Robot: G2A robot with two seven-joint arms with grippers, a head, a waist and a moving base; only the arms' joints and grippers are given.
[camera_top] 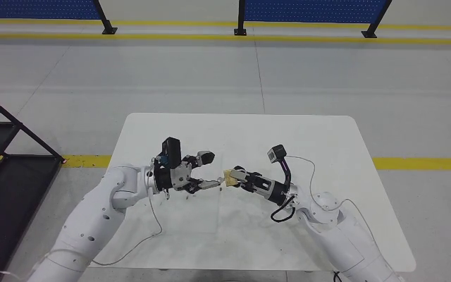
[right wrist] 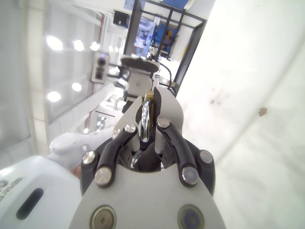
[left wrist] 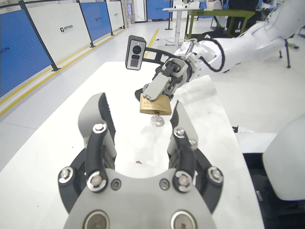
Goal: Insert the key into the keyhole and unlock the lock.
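A brass padlock (left wrist: 155, 105) is held above the white table (camera_top: 317, 141), near its middle. My right gripper (left wrist: 154, 91) is shut on the padlock's upper part and shackle (right wrist: 145, 117). A small silver key (left wrist: 157, 120) sticks out of the keyhole in the lock's lower face. My left gripper (left wrist: 140, 100) is open; its two fingers stand on either side of the key and lock without touching them. In the top view the left gripper (camera_top: 211, 170) faces the right gripper (camera_top: 238, 176), with the padlock (camera_top: 228, 175) between them.
A small brown crumb (left wrist: 138, 162) lies on the table under the left gripper. Bare tabletop surrounds both arms. A black frame (camera_top: 21, 141) stands off the table's left side, and blue barriers line the far floor.
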